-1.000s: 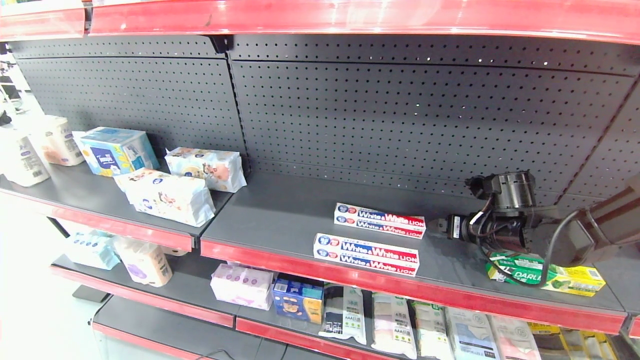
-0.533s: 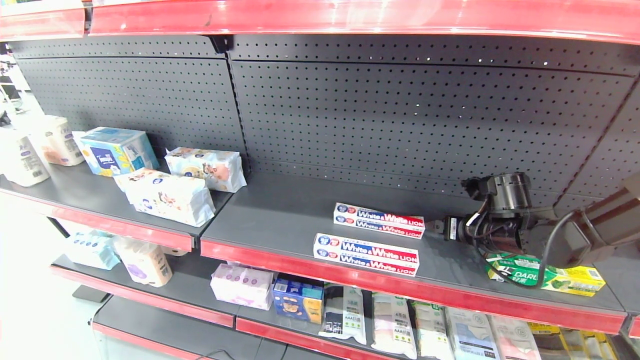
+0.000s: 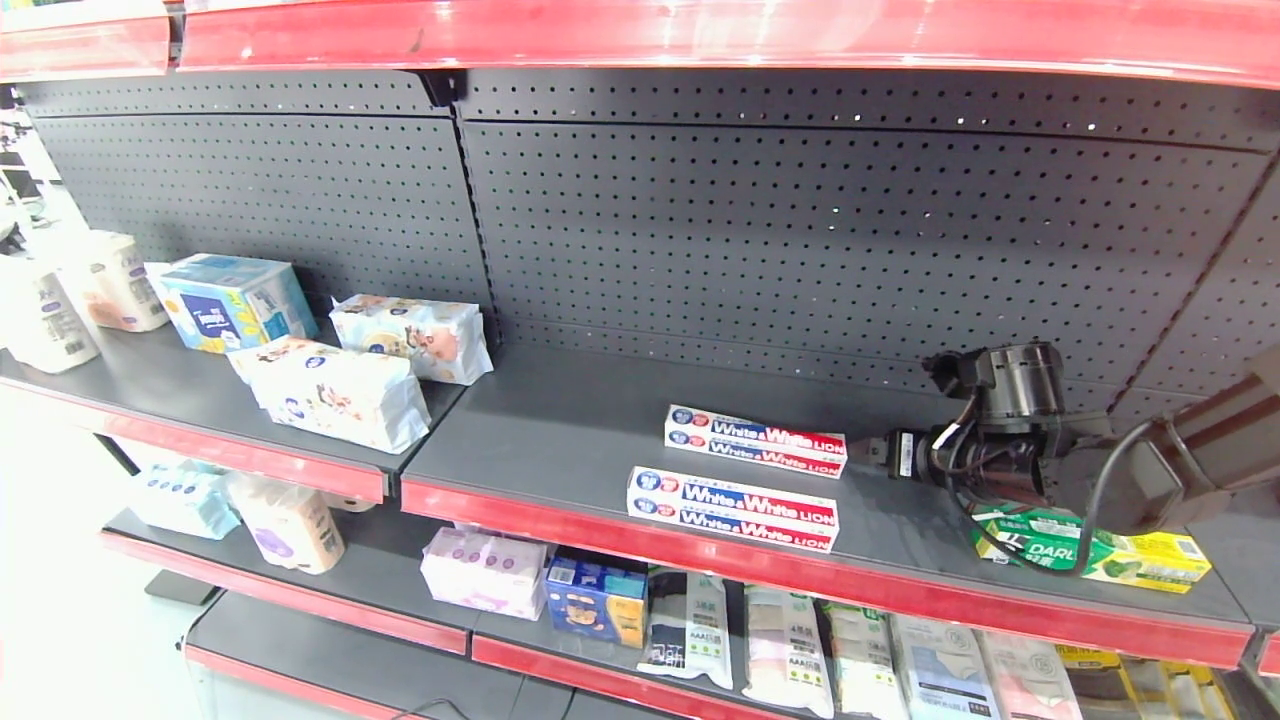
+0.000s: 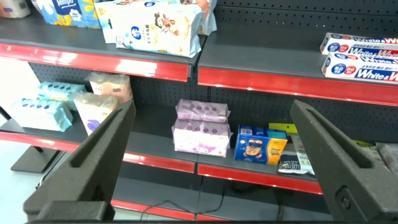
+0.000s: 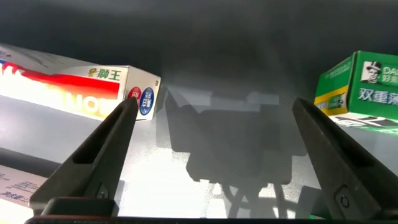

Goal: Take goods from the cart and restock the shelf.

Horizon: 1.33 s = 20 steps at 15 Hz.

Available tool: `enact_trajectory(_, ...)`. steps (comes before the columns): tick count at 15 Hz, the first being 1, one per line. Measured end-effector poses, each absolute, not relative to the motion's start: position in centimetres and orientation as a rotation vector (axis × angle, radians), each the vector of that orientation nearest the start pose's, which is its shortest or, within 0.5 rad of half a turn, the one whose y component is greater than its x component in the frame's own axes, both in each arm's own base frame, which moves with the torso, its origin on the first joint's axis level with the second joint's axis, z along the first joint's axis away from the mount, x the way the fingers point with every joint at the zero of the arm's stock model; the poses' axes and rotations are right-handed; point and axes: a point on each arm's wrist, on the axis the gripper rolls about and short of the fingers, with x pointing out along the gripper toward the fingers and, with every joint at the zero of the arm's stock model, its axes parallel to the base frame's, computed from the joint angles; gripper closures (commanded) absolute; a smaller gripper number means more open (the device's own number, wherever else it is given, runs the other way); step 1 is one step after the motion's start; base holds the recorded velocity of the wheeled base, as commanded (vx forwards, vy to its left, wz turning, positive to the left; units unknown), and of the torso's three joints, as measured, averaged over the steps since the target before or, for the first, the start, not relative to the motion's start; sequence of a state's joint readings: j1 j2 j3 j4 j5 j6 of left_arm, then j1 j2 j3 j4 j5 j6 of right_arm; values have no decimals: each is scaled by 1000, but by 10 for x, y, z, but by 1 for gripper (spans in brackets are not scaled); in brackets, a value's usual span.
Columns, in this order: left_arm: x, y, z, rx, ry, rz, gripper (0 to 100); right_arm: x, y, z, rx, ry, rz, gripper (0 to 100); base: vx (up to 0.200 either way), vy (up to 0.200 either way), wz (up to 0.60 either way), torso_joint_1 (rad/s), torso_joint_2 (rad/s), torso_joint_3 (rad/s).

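Two white, red and blue toothpaste boxes lie on the grey middle shelf [image 3: 580, 430], one at the rear [image 3: 755, 441] and one along the front edge [image 3: 733, 508]. My right gripper [image 3: 878, 453] rests low over the shelf just right of the rear box's end. In the right wrist view it [image 5: 214, 155] is open with nothing between its fingers, the rear toothpaste box [image 5: 68, 87] to one side and a green toothpaste box [image 5: 360, 93] to the other. That green box [image 3: 1130, 550] lies under my right arm. My left gripper [image 4: 211, 155] hangs open and empty in front of the lower shelves.
Tissue packs [image 3: 335, 392] and paper rolls [image 3: 110, 280] fill the shelf's left section. The lower shelf holds purple packs [image 4: 202, 127], a blue box [image 4: 260, 143] and bagged goods [image 3: 790, 645]. A perforated back panel [image 3: 800, 230] closes the rear. Bare shelf lies between the tissues and the toothpaste.
My right gripper has edged slightly left, and the rear toothpaste box has shifted a little to the left with it. The left arm has not moved.
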<state>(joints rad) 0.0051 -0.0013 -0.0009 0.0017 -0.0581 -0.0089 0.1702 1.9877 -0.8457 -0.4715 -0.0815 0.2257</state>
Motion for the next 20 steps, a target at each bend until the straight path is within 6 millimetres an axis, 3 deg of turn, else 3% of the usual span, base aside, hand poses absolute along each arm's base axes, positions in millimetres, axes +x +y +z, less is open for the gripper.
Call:
enact_trajectory(4, -23, -1, 76, -9, 0, -53, 0, 328, 53, 102, 140, 624, 14, 0, 0, 0, 0, 0, 0, 0)
enact_trajectory(8, -23, -1, 76, -9, 0, -53, 0, 302, 48, 125, 99, 578, 96, 0, 0, 0, 0, 0, 0, 0)
enact_trajectory(14, -23, -1, 76, -9, -1, -52, 0, 238, 28, 159, 85, 499, 90, 0, 0, 0, 0, 0, 0, 0)
enact_trajectory(20, -23, -1, 76, -9, -1, -52, 0, 165, 11, 159, 76, 502, 43, 0, 0, 0, 0, 0, 0, 0)
